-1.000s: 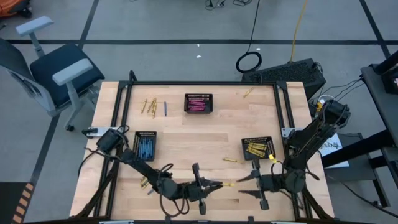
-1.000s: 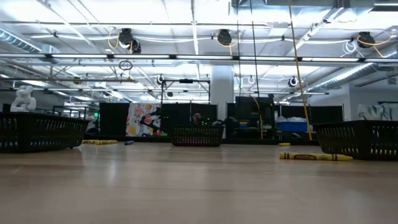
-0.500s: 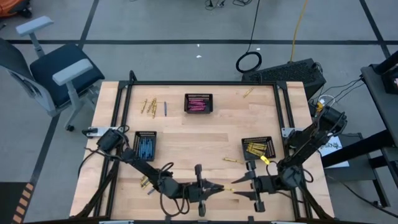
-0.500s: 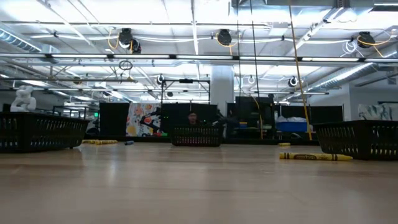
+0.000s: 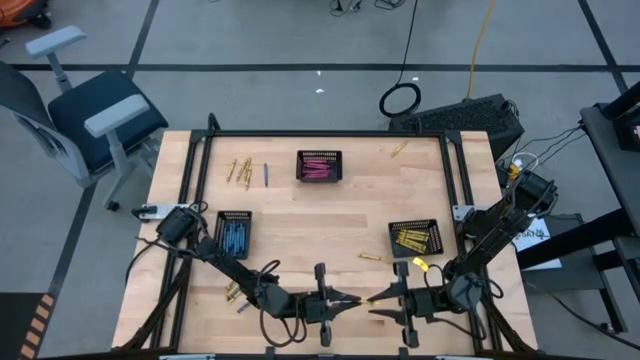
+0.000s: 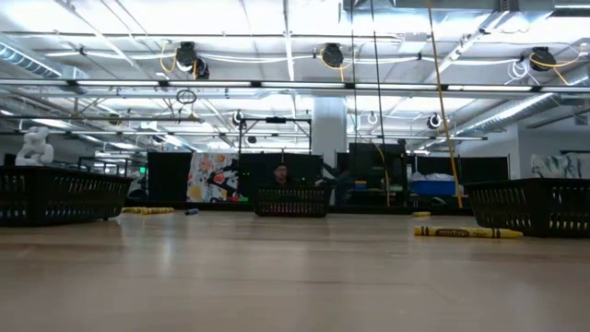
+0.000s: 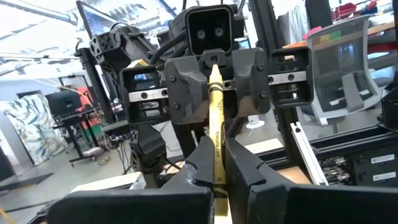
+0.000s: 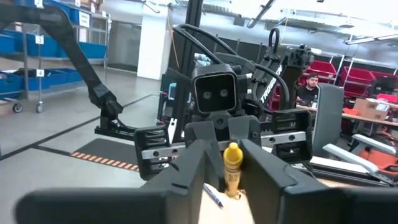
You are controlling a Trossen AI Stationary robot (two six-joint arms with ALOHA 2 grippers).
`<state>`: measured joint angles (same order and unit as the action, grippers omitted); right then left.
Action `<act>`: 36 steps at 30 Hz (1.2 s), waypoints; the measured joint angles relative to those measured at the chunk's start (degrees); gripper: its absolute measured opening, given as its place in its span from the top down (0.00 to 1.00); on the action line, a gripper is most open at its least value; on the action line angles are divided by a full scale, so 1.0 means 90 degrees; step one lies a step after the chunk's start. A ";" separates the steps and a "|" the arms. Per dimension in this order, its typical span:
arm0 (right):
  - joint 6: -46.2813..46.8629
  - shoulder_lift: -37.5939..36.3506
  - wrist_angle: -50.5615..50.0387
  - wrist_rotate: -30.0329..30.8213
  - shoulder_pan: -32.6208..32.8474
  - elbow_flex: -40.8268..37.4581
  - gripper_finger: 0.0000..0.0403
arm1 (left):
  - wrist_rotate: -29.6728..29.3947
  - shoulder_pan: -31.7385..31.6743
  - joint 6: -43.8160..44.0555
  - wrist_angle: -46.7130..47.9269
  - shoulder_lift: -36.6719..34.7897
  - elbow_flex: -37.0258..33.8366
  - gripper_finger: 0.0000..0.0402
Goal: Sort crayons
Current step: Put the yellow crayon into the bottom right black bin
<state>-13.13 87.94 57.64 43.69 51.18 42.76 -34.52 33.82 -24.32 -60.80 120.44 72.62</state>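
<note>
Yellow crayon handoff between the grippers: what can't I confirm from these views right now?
- High view: the yellow crayon is too small to show whether the right gripper touches it.
- Right wrist view: the right gripper's own fingers hide the crayon's lower part.
- Low view: neither gripper appears.
- Left wrist view: the left gripper clamps it.

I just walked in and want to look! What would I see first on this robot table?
First you'd see two robot arms meeting nose to nose at the near edge of the table, passing one yellow crayon. The left hand pinches it tight, while the right hand reaches around its far end. Behind them sit three little black baskets: blue crayons on the left, pink crayons at the back and yellow crayons on the right.
</note>
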 joint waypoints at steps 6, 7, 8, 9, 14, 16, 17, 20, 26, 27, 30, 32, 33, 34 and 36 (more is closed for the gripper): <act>-0.0026 -0.0005 -0.0046 0.0037 0.0000 0.0000 0.96 | 0.0024 0.0007 0.0017 0.0017 0.0000 0.0000 0.97; -0.0029 -0.0005 -0.0050 0.0047 0.0000 0.0000 0.98 | 0.0024 0.0007 0.0030 0.0017 0.0000 0.0000 0.97; -0.0024 -0.0005 -0.0049 0.0065 0.0000 0.0000 0.98 | 0.0024 0.0007 0.0050 0.0017 0.0000 0.0000 0.97; 0.0008 -0.0005 -0.0050 0.0137 0.0006 0.0000 0.98 | 0.0023 0.0002 0.0157 0.0017 0.0000 0.0000 0.97; 0.0066 -0.0110 -0.0251 0.1022 0.0218 0.0002 0.99 | -0.0019 -0.0124 0.1017 0.0622 -0.0015 0.0012 0.85; 0.0259 -0.0274 -0.0572 0.1317 0.0347 0.0002 0.99 | -0.0038 -0.0188 0.1391 0.1096 -0.0015 0.0012 0.77; 0.0455 -0.0361 -0.0808 0.1438 0.0398 0.0004 0.99 | -0.0036 -0.0230 0.1570 0.1336 -0.0015 0.0012 0.73; 0.1348 -0.0641 -0.1896 0.1646 0.0514 0.0005 0.99 | -0.0038 -0.0341 0.1860 0.1932 -0.0015 0.0010 0.61; 0.3625 -0.1293 -0.4456 0.1651 0.0539 0.0004 1.00 | -0.0979 -0.0420 0.1890 0.2809 -0.0015 0.0007 0.45; 0.3997 -0.1428 -0.4937 0.1654 0.0530 0.0002 1.00 | -0.1234 -0.0418 0.1890 0.2963 -0.0015 0.0007 0.44; 0.5198 -0.1898 -0.6575 0.1654 0.0426 0.0005 1.00 | -0.1817 -0.0413 0.1990 0.3382 -0.0012 0.0005 0.42; 0.6146 -0.2207 -0.7849 0.1634 0.0303 0.0003 1.00 | -0.1896 -0.0414 0.2211 0.3628 -0.0012 0.0005 0.41; 0.6689 -0.2359 -0.8578 0.1582 0.0214 0.0005 1.00 | -0.1896 -0.0410 0.2359 0.3723 -0.0010 0.0005 0.41; 0.7227 -0.2490 -0.9323 0.1435 0.0106 0.0005 1.00 | -0.1894 -0.0408 0.2514 0.3812 -0.0010 0.0005 0.41; 0.8352 -0.2670 -1.0727 0.0991 -0.0161 0.0005 1.00 | -0.1847 -0.0406 0.2783 0.3934 -0.0010 0.0002 0.41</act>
<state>62.04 63.91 -38.90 52.61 49.72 42.81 -51.14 30.17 0.73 -25.39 120.36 72.64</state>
